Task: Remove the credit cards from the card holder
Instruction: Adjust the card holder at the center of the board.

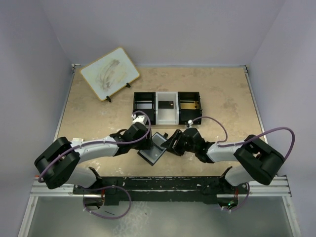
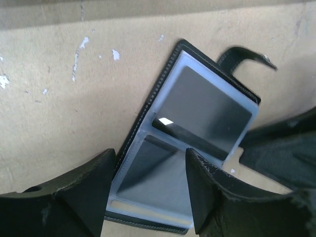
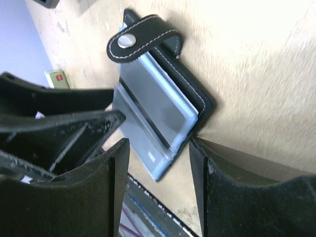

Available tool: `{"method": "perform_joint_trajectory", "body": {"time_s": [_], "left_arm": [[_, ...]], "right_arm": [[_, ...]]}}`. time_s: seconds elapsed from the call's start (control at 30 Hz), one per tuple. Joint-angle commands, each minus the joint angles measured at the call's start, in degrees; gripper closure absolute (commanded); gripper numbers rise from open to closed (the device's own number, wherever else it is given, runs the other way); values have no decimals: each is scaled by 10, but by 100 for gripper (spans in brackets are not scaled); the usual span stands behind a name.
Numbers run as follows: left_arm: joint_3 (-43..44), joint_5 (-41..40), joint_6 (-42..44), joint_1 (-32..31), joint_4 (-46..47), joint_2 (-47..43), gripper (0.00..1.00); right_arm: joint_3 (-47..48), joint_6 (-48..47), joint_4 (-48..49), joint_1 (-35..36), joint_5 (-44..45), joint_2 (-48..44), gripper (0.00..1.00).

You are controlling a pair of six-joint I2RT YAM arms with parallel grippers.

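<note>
The card holder (image 1: 155,149) lies open on the table between my two grippers, black outside with pale blue-grey clear sleeves inside. No credit card shows in the upper sleeve or in the lower one. My left gripper (image 2: 150,158) is open, its fingers either side of the lower sleeve. The strap with its pale snap stud (image 3: 127,40) curls up at the far end of the card holder (image 3: 163,106). My right gripper (image 3: 157,145) is open at the holder's near corner, and its right fingertip (image 3: 195,143) meets the black edge.
A black-and-white three-compartment tray (image 1: 143,94) stands behind the grippers, with a dark flat rectangle (image 1: 166,104) in its white middle part. A whiteboard on a stand (image 1: 109,73) leans at the back left. The table's front rail (image 1: 163,182) runs close in front of the card holder.
</note>
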Motion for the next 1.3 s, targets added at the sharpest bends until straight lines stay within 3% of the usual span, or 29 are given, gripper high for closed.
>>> {"method": "perform_joint_trajectory", "body": {"time_s": [0.0,0.23,0.43,0.63,0.87,1.0,1.13,1.27], "left_arm": [[-39,32,-51,-30,57,-24,44],[-71,-13,-141,-122,127,-23,46],[-103,-34,-211,-174,274,-6,47],[-71,-83,-231,-242,286,39,47],[-60,-145,-227,-291,212,-2,47],[-44,-184,-201,-291,97,-72,47],[-27,-243,-176,-281,-4,-132,49],[-24,-213,-145,-218,-26,-161,47]], "right_arm": [[45,-94,-90,-20,-6,11,45],[126,-194,-194,-20,24,18,44],[172,-270,-214,-20,-25,60,44],[235,-333,-299,-20,13,89,43],[282,-342,-392,-20,121,24,34],[259,-309,-399,-20,122,-33,33],[196,-252,-308,-19,68,-79,38],[94,-145,-144,-17,16,-117,45]]}}
